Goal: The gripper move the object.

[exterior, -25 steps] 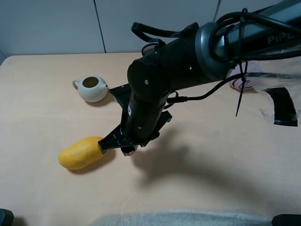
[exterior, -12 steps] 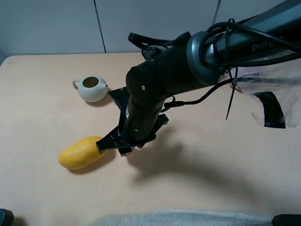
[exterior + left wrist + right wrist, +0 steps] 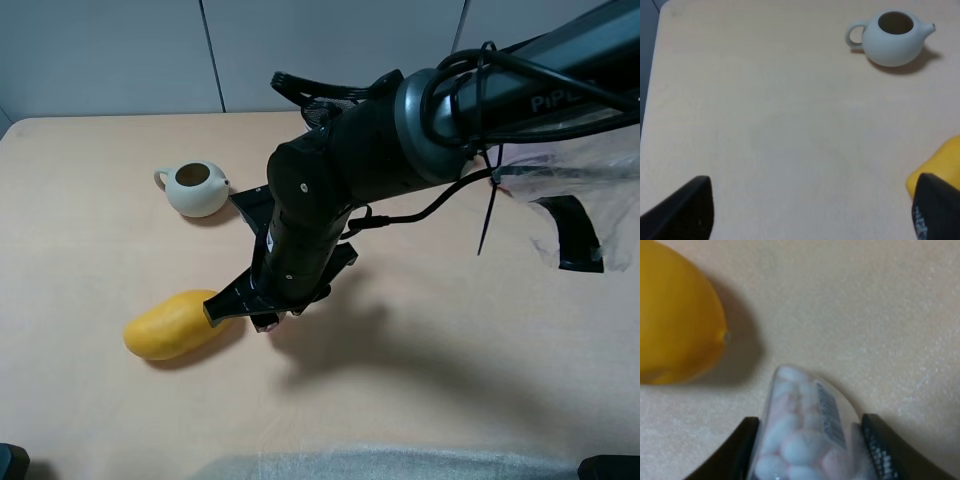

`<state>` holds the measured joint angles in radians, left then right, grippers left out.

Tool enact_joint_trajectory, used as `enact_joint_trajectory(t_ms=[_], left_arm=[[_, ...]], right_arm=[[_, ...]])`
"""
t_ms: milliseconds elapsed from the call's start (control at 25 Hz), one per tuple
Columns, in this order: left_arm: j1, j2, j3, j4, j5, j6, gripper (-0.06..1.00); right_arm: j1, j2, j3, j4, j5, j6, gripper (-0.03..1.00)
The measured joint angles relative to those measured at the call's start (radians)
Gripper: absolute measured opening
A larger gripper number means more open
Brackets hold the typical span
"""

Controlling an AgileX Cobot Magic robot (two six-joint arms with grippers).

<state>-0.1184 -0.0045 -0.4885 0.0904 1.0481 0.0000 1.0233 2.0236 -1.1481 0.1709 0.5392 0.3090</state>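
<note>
**Black two-fingered right gripper [image 3: 812, 442] clamped on small clear plastic bottle [image 3: 805, 432], close above the tan table [image 3: 100, 200].**
The arm's leftward drift has all but stopped over the last half-second. The bottle hangs at the yellow mango's [image 3: 172, 324] three o'clock, so set-down looks near.

"PIPE" in pale lettering, cut off at the black cable, on bulky black robot arm [image 3: 530, 90], 2 o'clock in high view. Barcode on clear plastic bottle [image 3: 807, 437]; digits illegible.

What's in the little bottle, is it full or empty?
Full, as far as shows: the clear bottle held in the right gripper is packed with small white and pink pieces. Only part of it shows.
</note>
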Motion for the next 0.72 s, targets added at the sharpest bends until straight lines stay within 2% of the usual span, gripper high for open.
enact_joint_trajectory(t_ms=[240, 720], left_arm=[[0.0, 0.0, 0.0, 0.0, 0.0, 0.0, 0.79], [0.0, 0.0, 0.0, 0.0, 0.0, 0.0, 0.79]], right_arm=[[0.0, 0.0, -0.001, 0.004, -0.003, 0.0, 0.59], [0.0, 0.0, -0.001, 0.009, -0.004, 0.0, 0.63]])
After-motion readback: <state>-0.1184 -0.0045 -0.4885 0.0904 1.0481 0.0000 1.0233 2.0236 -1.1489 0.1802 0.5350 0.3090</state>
